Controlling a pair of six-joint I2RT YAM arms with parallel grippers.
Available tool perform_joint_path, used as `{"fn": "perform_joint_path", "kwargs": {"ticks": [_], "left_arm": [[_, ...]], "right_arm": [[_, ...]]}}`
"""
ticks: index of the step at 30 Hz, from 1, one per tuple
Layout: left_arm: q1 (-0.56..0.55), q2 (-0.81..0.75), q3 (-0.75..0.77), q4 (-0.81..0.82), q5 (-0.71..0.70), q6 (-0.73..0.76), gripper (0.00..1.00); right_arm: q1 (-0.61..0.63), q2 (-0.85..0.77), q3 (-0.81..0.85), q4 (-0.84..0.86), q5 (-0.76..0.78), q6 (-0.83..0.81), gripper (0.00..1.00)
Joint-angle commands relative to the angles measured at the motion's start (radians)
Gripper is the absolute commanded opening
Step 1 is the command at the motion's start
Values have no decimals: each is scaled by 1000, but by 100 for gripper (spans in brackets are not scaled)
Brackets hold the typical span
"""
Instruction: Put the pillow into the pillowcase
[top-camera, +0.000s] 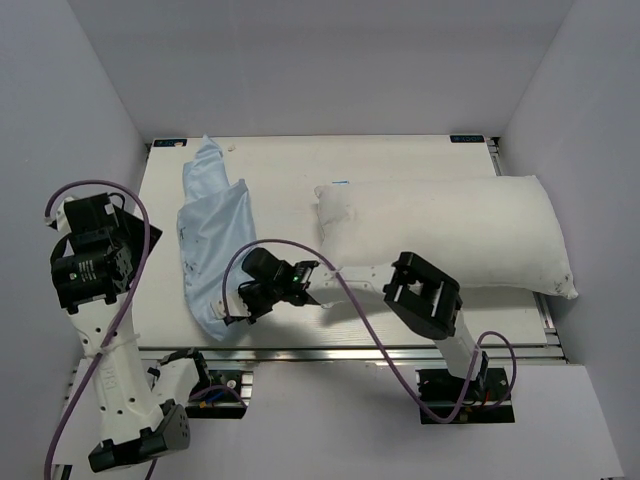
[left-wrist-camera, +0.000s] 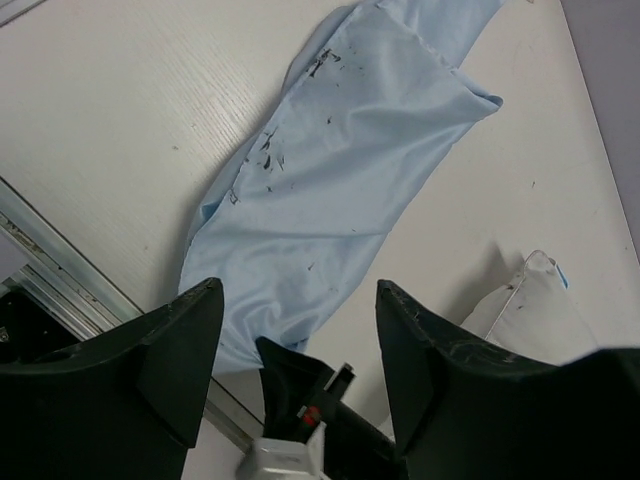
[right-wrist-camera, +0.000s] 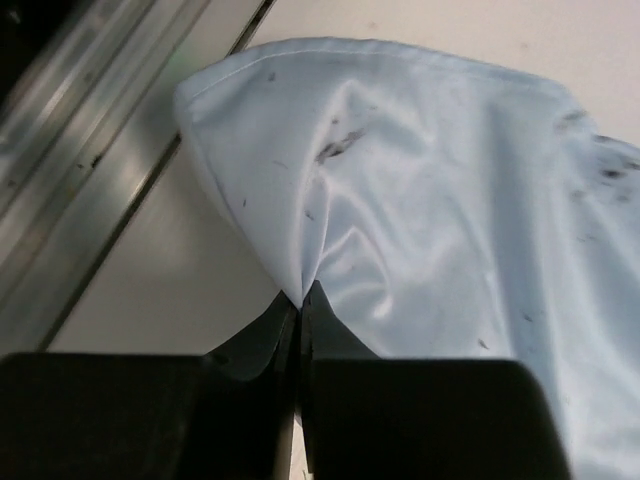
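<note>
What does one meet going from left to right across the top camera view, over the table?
First the left arm → blue pillowcase → white pillow. The right arm stretches in front of both the pillow and the pillowcase, so it is left out.

Nothing legible here tbh. The pillowcase (left-wrist-camera: 330, 190) has dark scribbly marks (left-wrist-camera: 268, 155), but they're not letters. The blue tag (top-camera: 340, 183) on the pillow (top-camera: 440, 240) and the black stickers (top-camera: 168, 142) at the surface's (top-camera: 280, 170) far corners are too tiny to read.
</note>
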Motion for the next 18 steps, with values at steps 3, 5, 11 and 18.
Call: {"fn": "perform_joint_path", "kwargs": {"ticks": [3, 5, 11, 18], "left_arm": [[2, -46, -86, 48, 49, -15, 71], [2, -63, -118, 76, 81, -22, 71], [2, -99, -253, 154, 184, -44, 69], [2, -126, -371, 223, 255, -58, 68]], "right_arm": [[-104, -215, -29, 118, -95, 434, 0], [-194, -239, -26, 137, -165, 582, 0], [-418, -337, -138, 270, -279, 1024, 0], [-605, -421, -297, 344, -259, 1281, 0]]}}
